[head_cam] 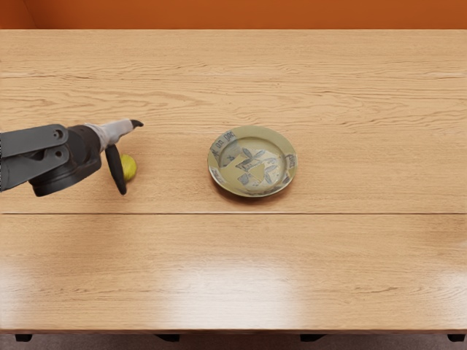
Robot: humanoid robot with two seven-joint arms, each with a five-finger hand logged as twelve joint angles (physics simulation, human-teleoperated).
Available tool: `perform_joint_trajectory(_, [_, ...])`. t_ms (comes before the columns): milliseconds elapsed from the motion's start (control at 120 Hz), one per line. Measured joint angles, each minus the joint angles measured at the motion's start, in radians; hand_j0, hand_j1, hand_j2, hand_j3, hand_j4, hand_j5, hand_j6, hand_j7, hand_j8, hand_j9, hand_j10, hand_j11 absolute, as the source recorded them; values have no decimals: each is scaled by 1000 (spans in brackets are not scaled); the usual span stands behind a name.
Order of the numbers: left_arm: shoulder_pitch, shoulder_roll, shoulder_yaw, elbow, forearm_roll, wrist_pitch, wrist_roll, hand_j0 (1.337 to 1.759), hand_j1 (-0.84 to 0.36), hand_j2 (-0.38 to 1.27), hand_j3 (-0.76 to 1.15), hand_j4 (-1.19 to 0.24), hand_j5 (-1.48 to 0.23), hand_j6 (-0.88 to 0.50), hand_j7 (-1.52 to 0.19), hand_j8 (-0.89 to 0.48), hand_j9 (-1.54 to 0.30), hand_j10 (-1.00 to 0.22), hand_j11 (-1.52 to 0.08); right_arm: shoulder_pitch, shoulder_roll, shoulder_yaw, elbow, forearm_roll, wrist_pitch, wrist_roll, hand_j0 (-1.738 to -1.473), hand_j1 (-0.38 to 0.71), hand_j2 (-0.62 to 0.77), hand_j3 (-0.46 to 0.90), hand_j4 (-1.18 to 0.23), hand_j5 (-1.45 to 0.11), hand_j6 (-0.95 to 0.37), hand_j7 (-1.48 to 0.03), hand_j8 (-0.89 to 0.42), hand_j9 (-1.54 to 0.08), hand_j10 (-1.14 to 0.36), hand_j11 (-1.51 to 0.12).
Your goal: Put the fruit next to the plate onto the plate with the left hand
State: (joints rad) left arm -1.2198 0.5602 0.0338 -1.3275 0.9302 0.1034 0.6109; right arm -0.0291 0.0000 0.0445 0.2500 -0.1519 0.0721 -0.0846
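Yellow-green fruit (130,167) lies centre-left on the wooden table (306,277), well apart from the patterned plate (252,161) mid-frame. The left hand (109,144) hovers against it, fingers spread, holding nothing. Closing the grasp seems next.

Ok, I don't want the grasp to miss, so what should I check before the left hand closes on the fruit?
1. Left hand is at the yellow-green fruit: ok, one dark finger crosses in front of it.
2. Fingers are spread and hold nothing: ok.
3. Fingers are touching the fruit: cannot tell.
4. Fruit lies on the table, to the left of the plate and apart from it: ok.
5. Plate lies flat on the table: ok.
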Motion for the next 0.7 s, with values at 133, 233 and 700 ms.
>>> perform_joint_trajectory(133, [0, -2, 20, 0, 5, 57, 0, 1658, 212, 25, 0, -119, -151, -120, -151, -120, -150, -119, -150, 0, 0, 0, 0, 0, 0, 0, -1658, -327, -4, 0, -18, -24, -18, -24, -18, -24, -18, -24])
perform_joint_trajectory(233, [2, -3, 32, 1, 6, 75, 0, 1658, 167, 33, 0, -157, -200, -158, -200, -158, -200, -157, -200, 0, 0, 0, 0, 0, 0, 0, -1658, -327, -4, 0, -18, -24, -18, -24, -18, -24, -18, -24])
perform_joint_trajectory(700, [17, -14, 61, 1, 7, 91, 0, 1658, -99, 78, 0, -378, -488, -379, -488, -379, -488, -378, -488, 0, 0, 0, 0, 0, 0, 0, -1658, -327, -4, 0, -18, -24, -18, -24, -18, -24, -18, -24])
